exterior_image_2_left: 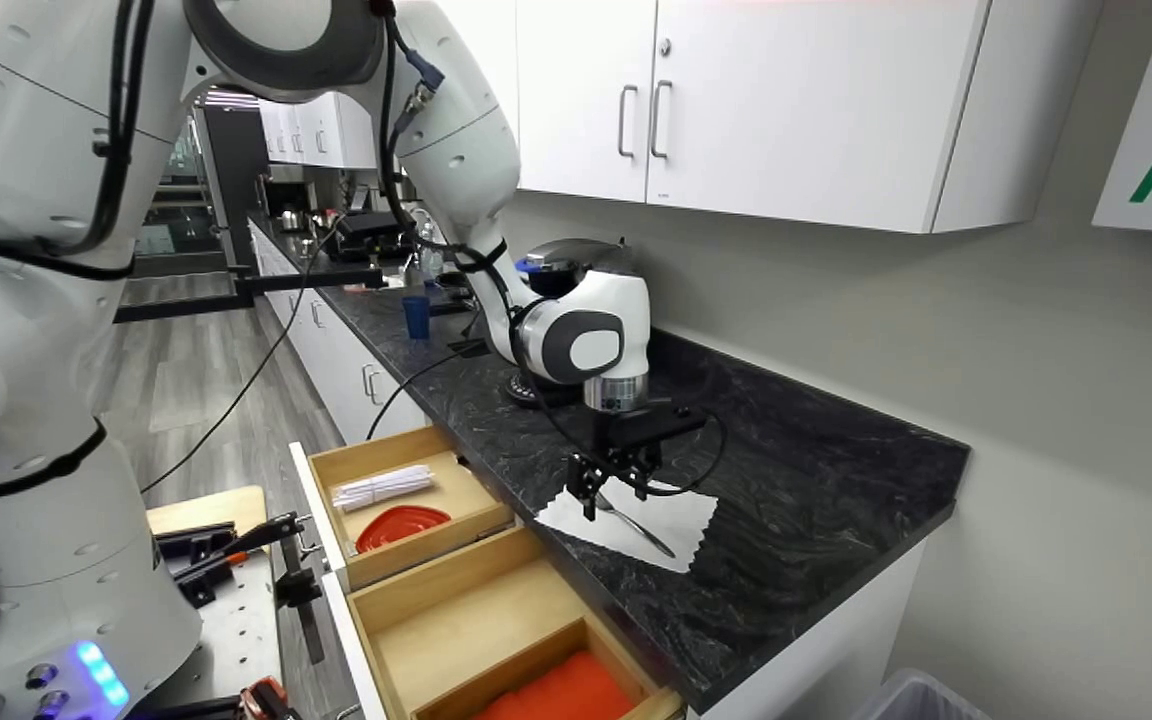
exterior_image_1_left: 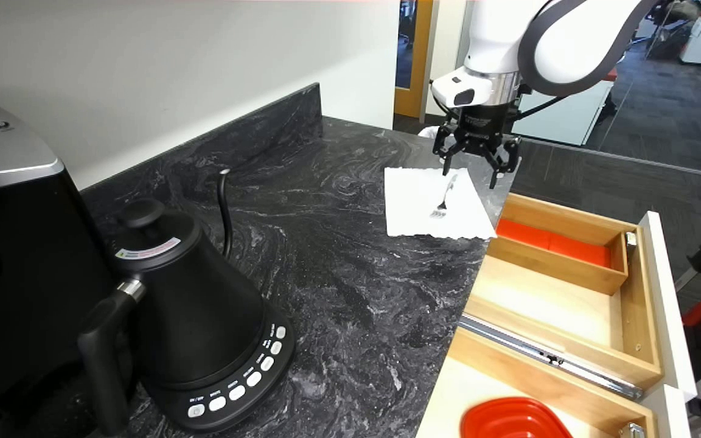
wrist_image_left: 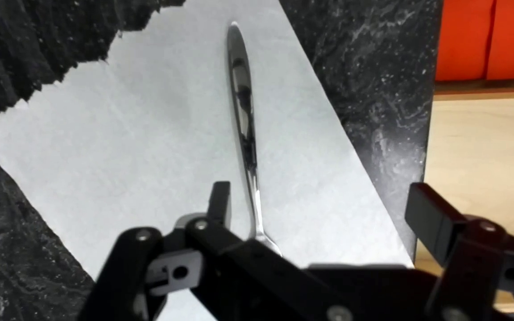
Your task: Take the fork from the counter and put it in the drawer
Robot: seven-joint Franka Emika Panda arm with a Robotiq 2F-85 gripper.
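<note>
Currently, the slim metal fork (wrist_image_left: 246, 129) lies on the white paper napkin (wrist_image_left: 163, 133), on the marbled stone counter (exterior_image_1_left: 332, 255). Above the napkin hangs the Robotiq gripper (exterior_image_1_left: 470, 179), jaws wide apart; near the napkin, the wooden drawer (exterior_image_1_left: 548, 295) stands pulled out.

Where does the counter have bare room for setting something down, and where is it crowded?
A broad free patch of counter lies between the black gooseneck kettle and the paper napkin, reaching back to the dark backsplash. Crowded: the napkin, where the fork lies below the open gripper, and the kettle's end, beside the silver-and-black appliance.
</note>
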